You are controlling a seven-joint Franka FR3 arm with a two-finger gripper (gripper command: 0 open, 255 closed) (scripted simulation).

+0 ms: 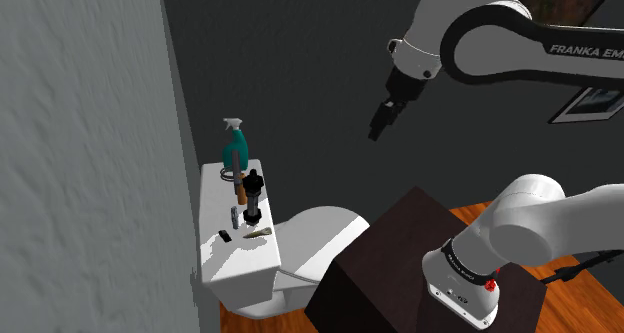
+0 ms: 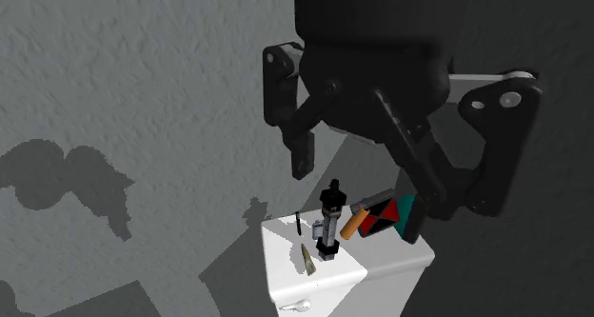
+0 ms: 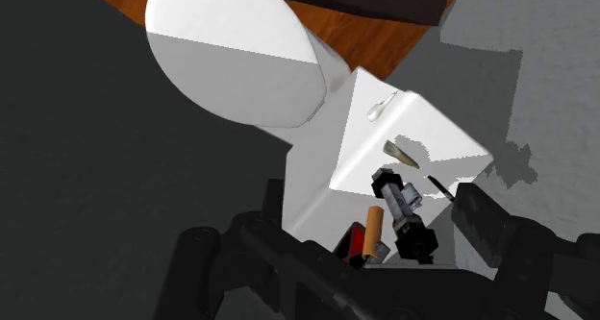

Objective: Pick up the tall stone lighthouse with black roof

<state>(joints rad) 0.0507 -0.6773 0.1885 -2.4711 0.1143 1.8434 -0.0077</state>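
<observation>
Grey, rough-looking lighthouse (image 1: 252,196) with a black roof, tall and slim, upright on a smooth white toilet tank lid (image 1: 225,266), well below the pincer (image 1: 379,128) and far from its tips. Black pincer up in the air, fingers spread, pinching nothing. Seen along the pincer, sits between the two fingers without touching either. Close beside the lighthouse: a teal spray bottle (image 1: 236,146), an orange cylinder (image 2: 354,222), a tan pointed sliver (image 2: 306,258) lying flat. Beyond the tank from the pincer, a bumpy grey wall (image 1: 80,131).
</observation>
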